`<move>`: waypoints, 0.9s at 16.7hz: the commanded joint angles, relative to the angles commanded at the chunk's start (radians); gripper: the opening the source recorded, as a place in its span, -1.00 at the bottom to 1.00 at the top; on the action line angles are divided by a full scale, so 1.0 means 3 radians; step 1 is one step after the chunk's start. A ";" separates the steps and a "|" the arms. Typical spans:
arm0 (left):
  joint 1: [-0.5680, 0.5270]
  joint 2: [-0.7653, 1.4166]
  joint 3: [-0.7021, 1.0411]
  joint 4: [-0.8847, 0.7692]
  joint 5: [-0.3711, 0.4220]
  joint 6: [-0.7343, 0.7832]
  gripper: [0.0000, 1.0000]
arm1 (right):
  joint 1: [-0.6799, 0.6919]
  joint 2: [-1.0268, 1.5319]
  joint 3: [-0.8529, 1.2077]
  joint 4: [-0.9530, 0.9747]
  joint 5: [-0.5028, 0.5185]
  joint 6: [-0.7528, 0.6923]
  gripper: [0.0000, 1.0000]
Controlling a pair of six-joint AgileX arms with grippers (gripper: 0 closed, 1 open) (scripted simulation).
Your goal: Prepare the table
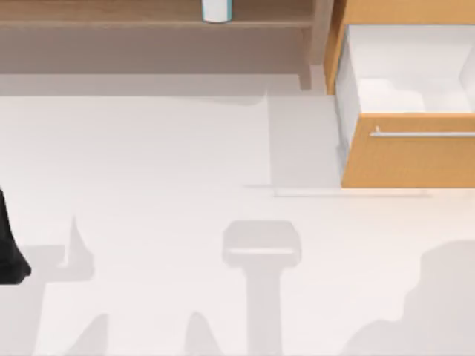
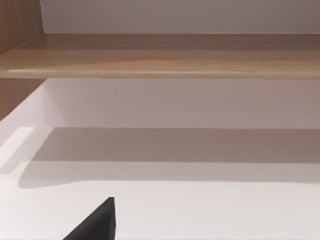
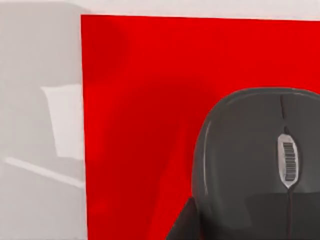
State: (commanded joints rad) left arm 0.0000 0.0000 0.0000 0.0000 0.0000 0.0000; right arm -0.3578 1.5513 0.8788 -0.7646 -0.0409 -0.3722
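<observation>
The table [image 1: 148,163] is a wide, plain white top that spreads across the top view. My left arm [image 1: 9,248] shows as a dark shape at the table's left edge. A black part of my left gripper [image 2: 100,225] hangs over bare table, facing the wooden shelf [image 2: 160,55]. In the right wrist view a dark grey mouse [image 3: 260,160] lies on a red mat [image 3: 145,100] on the white table [image 3: 40,150]. My right gripper [image 3: 182,227] shows as a dark piece right beside the mouse.
A tan wooden shelf unit [image 1: 148,26] runs along the back, with a white and teal cylinder [image 1: 217,9] standing on it. At the back right, an orange-wood cabinet's drawer [image 1: 412,148] with a silver bar handle is pulled open, its inside white.
</observation>
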 joint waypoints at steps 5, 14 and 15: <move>0.0000 0.0000 0.0000 0.0000 0.0000 0.0000 1.00 | 0.0000 -0.0074 0.0040 0.0055 -0.0004 0.0003 -1.00; 0.0000 0.0000 0.0000 0.0000 0.0000 0.0000 1.00 | -0.0008 -0.0104 0.0090 0.0136 -0.0010 0.0001 -1.00; 0.0000 0.0000 0.0000 0.0000 0.0000 0.0000 1.00 | -0.0009 -0.0094 0.0087 0.0140 -0.0010 0.0000 -1.00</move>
State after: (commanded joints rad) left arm 0.0000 0.0000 0.0000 0.0000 0.0000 0.0000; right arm -0.3606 1.5230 0.9049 -0.7225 -0.0438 -0.3722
